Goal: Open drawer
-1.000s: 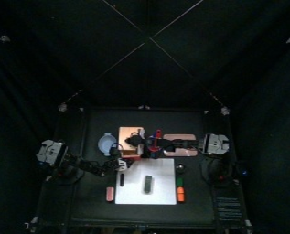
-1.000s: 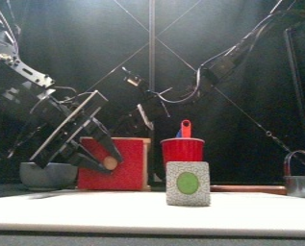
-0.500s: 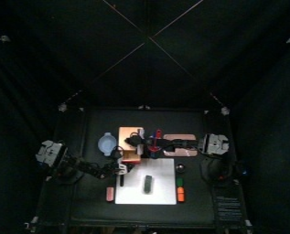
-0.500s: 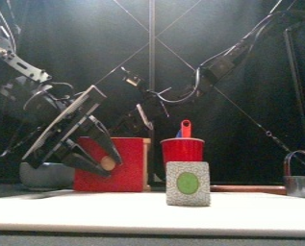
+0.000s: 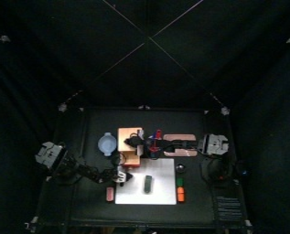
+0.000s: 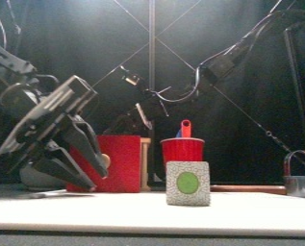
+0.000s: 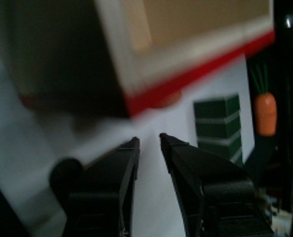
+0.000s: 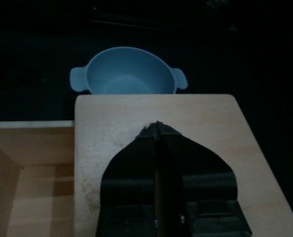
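The drawer (image 8: 31, 174) is showing as a tan open tray just beside the flat top of the light-brown box (image 8: 198, 139). My right gripper (image 8: 157, 128) is resting on that top with its jaws pressed together, holding nothing. My left gripper (image 7: 149, 139) is hanging near the box's red lower edge, jaws apart and empty. Left of the box a blue bowl (image 8: 127, 72) is sitting. The box is standing at the edge of a white board (image 5: 166, 174) on the black table (image 5: 86, 123). Black curtains (image 5: 145, 46) are closing all around.

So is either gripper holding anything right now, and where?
Neither visibly. The left gripper has empty fingers near the red-edged box; the right gripper, fingers together, presses on the box top.
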Controlling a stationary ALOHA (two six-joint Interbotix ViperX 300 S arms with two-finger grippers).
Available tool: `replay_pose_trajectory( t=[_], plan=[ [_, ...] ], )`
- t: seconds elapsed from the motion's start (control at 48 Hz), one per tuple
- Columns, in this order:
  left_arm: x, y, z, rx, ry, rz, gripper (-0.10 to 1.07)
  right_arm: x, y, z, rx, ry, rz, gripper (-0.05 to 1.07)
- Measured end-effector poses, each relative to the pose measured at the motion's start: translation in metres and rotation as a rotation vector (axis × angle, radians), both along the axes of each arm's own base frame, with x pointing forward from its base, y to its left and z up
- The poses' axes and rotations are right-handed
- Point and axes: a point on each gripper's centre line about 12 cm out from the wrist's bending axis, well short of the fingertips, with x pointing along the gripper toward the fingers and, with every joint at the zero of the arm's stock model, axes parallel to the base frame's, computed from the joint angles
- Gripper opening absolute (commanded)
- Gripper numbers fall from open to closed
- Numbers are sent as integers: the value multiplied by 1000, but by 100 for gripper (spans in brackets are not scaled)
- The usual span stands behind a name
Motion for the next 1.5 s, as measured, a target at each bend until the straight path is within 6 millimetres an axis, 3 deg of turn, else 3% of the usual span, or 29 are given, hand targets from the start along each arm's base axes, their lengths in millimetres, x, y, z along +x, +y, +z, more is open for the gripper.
replay_pose_trajectory(
  t=[0.479, 0.771, 1.146, 1.5],
  plan=[
    [4, 3, 3, -7, -13, 28, 68, 1, -2, 1, -12, 16, 3, 4],
    [-5, 11, 10, 6, -41, 75, 70, 1, -1, 0, -11, 17, 3, 4],
    [-6, 20, 16, 27, -79, 137, 86, 2, -2, 1, -12, 17, 2, 4],
    [-2, 35, 18, 65, -115, 224, 86, 3, -2, -1, -13, 17, 3, 4]
  ],
)
